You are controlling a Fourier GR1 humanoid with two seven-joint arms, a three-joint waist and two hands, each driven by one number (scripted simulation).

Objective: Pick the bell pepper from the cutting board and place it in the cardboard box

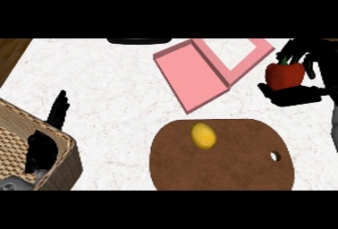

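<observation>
1. The right hand is holding the red bell pepper at the far right of the scene, raised off the cutting board. Its fingers are curling over the top and far side of the pepper, while the thumb and palm are cupping it from below.
2. The bell pepper is sitting upright in the hand, with its green stem pointing to the far side. It is lying just to the right of the pink cardboard box, whose flaps are standing open.
3. The pepper is judged to be light and hollow, with a smooth, waxy skin that is likely to slip. Its walls are fairly stiff but could bruise under a hard squeeze. The widest part of the body is offering the best hold, not the stem.
4. The left hand is resting at the left, fingers straight and relaxed, holding nothing, above the rim of a woven basket.
5. A yellow lemon is lying on the round brown cutting board, near the centre, well apart from both hands.
6. The transfer is judged to be partly complete: the pepper is waiting to travel left over the box opening.
</observation>
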